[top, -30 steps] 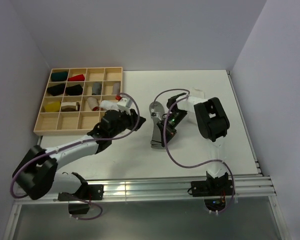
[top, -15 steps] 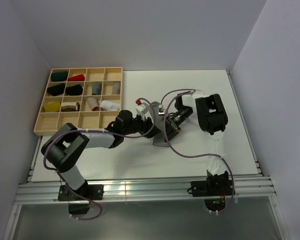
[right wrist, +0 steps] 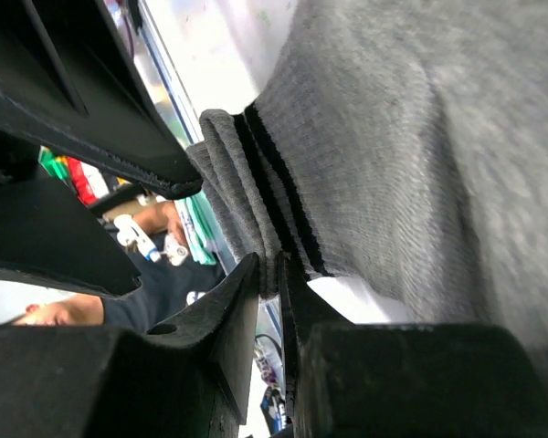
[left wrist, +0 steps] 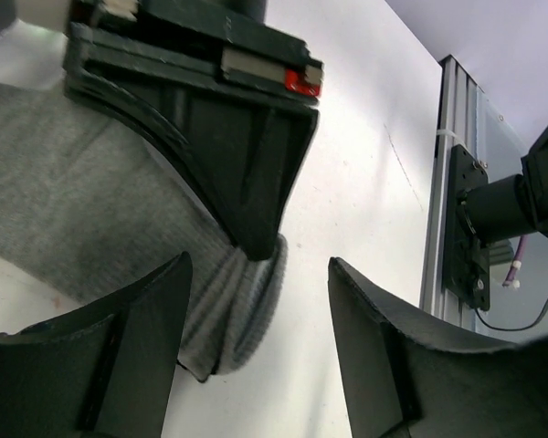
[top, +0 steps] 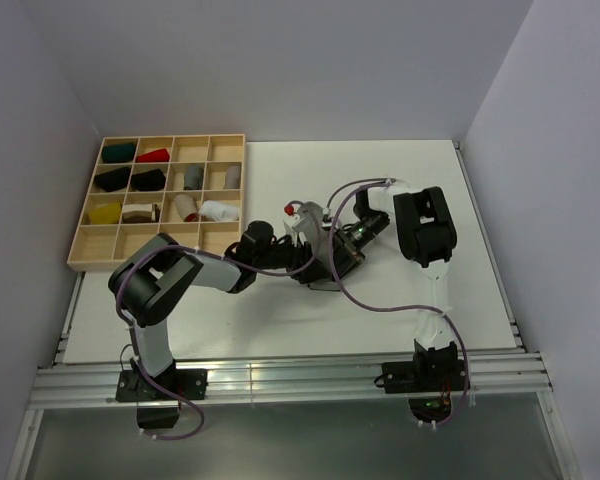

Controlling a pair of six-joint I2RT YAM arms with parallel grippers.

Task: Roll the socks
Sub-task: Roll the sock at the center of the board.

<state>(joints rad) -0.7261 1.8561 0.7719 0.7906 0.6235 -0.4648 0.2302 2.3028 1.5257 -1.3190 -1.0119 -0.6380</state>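
Observation:
The grey sock lies on the white table, its dark-striped cuff folded over. My right gripper is shut on the cuff edge and pinches it between both fingers. My left gripper is open, low over the table, with its jaws on either side of the cuff and of the right gripper's fingertips. In the top view both grippers meet mid-table, left and right, and cover most of the sock. The white sock lies bundled in a tray compartment.
A wooden compartment tray stands at the back left, with red, yellow, green, black and grey bundles in it. Purple cables loop over the right arm. An aluminium rail runs along the table's near edge.
My left arm has swung right from the tray to the grey sock, its open gripper now around the cuff. My right gripper has turned and stayed on the sock.

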